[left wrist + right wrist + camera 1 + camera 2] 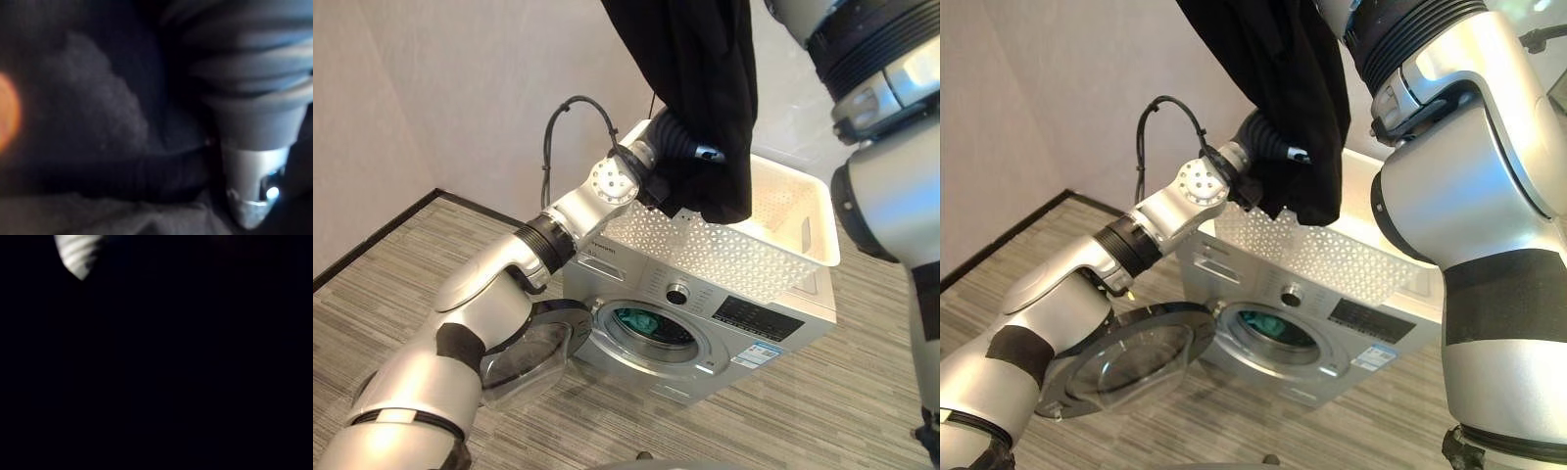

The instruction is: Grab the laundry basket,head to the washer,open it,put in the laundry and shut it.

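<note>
Above the white basket (773, 245), black laundry (695, 98) hides the left robot hand (677, 145), grip unclear.

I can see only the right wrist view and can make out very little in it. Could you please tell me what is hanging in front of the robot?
Observer: A black garment hangs down from above, its lower end over the white laundry basket that stands on top of the washer.
Operator: Thank you. Is the washer ready to take the garment?
Observer: Yes, its round door is swung wide open towards the robot's left, so the drum opening is clear.
</note>
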